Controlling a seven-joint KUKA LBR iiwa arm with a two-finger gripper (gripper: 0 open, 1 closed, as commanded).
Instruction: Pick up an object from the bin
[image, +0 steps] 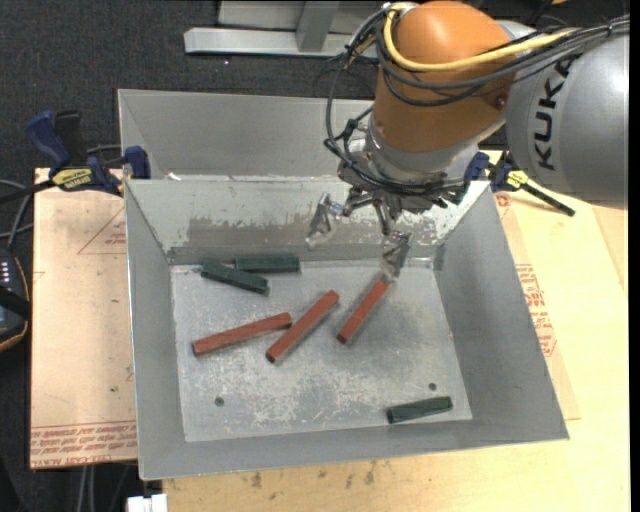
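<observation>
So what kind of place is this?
Probably a robot lab or test cell: a big KUKA arm reaches over a grey metal bin holding loose red sticks and green sticks.

Grey arm (590, 110) reaching in from right, orange wrist cover (440, 70); end effector (358, 232) low, fingers (396, 250) spread apart

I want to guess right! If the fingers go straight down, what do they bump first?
Probably the right red stick, its top end near one of the fingers. Depth is unclear; maybe the floor instead.
</observation>
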